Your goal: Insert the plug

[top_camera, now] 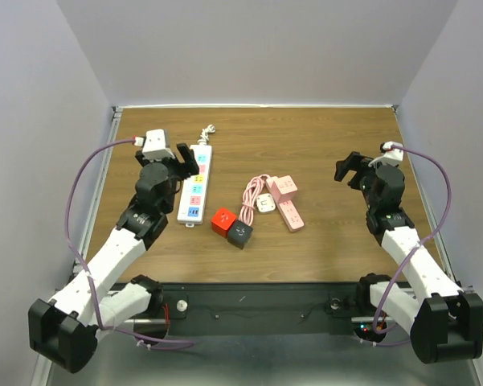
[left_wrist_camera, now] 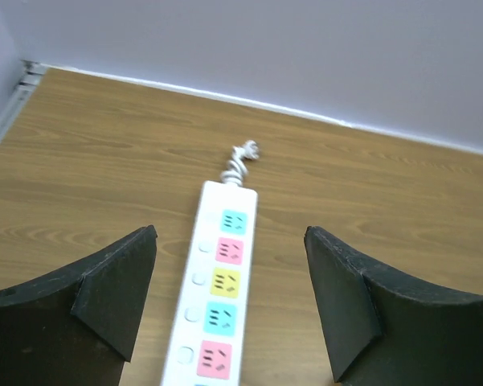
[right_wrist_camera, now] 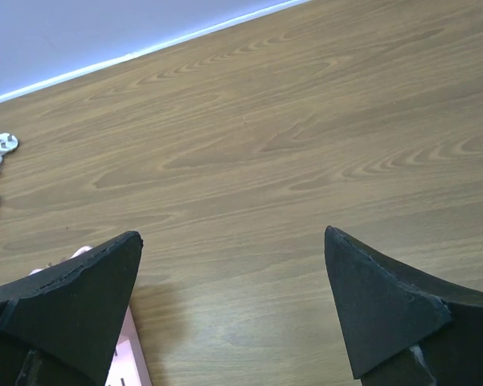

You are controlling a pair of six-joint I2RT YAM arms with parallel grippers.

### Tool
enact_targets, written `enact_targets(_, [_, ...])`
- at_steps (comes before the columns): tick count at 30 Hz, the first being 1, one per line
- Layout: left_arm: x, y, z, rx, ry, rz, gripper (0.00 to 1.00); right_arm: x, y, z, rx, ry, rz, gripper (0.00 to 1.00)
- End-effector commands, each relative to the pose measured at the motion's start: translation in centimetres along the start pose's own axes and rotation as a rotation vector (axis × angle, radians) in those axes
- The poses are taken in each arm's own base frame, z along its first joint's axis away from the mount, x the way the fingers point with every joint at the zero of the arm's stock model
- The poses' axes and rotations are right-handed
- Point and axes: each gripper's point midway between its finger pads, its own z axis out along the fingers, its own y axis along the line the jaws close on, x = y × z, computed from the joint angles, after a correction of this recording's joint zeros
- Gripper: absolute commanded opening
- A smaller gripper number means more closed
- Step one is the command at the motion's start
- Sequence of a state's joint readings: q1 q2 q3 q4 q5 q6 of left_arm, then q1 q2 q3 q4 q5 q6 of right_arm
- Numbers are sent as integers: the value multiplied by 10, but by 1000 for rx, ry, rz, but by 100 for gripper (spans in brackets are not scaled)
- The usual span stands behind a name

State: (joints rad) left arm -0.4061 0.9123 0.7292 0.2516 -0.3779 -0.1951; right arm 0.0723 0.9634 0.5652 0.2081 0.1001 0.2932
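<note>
A white power strip [top_camera: 195, 183] with coloured sockets lies at the left, its bundled white cord and plug [top_camera: 206, 131] at its far end. My left gripper [top_camera: 185, 162] is open and empty, hovering over the strip's far half. In the left wrist view the strip [left_wrist_camera: 217, 297] runs between my open fingers, and the gripper [left_wrist_camera: 229, 233] is above it. A pink power strip [top_camera: 290, 214] with a coiled pink cable [top_camera: 253, 193] and a white plug [top_camera: 265, 203] lies mid-table. My right gripper [top_camera: 349, 170] is open and empty to the right of it, over bare wood [right_wrist_camera: 233, 235].
A red cube adapter [top_camera: 223, 220] and a dark grey one [top_camera: 240, 233] sit side by side near the front centre. A pink cube [top_camera: 281, 186] sits at the pink strip's far end. The pink strip's edge [right_wrist_camera: 128, 362] shows by my right gripper's left finger.
</note>
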Motion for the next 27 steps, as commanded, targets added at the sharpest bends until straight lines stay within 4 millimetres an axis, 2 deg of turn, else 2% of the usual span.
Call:
enact_targets(1, [12, -30, -15, 51, 31, 8, 85, -19, 9, -1, -25, -37, 12, 100])
enact_targets(4, [38, -55, -28, 119, 106, -15, 85, -19, 8, 0, -20, -34, 13, 100])
enact_targets(5, [52, -75, -39, 184, 144, -21, 85, -19, 8, 0, -18, -28, 12, 100])
enact_targets(7, [73, -90, -49, 229, 217, -21, 85, -18, 8, 1, -13, -23, 13, 100])
enact_targets(8, [82, -107, -60, 275, 255, -36, 85, -19, 8, 0, -11, -19, 11, 100])
enact_targets(11, [106, -131, -75, 337, 354, -9, 85, -19, 7, -1, -9, -16, 12, 100])
enact_targets(15, [139, -177, -105, 457, 503, 30, 85, -17, 8, 0, -14, -7, 16, 100])
enact_targets(16, [151, -177, -112, 454, 554, 69, 85, -19, 9, 0, -14, -8, 17, 100])
enact_targets(19, [166, -193, -127, 477, 619, 112, 85, -20, 10, -1, -15, -6, 18, 100])
enact_targets(27, [189, -190, -149, 474, 729, 140, 85, -19, 10, -3, -17, -1, 20, 100])
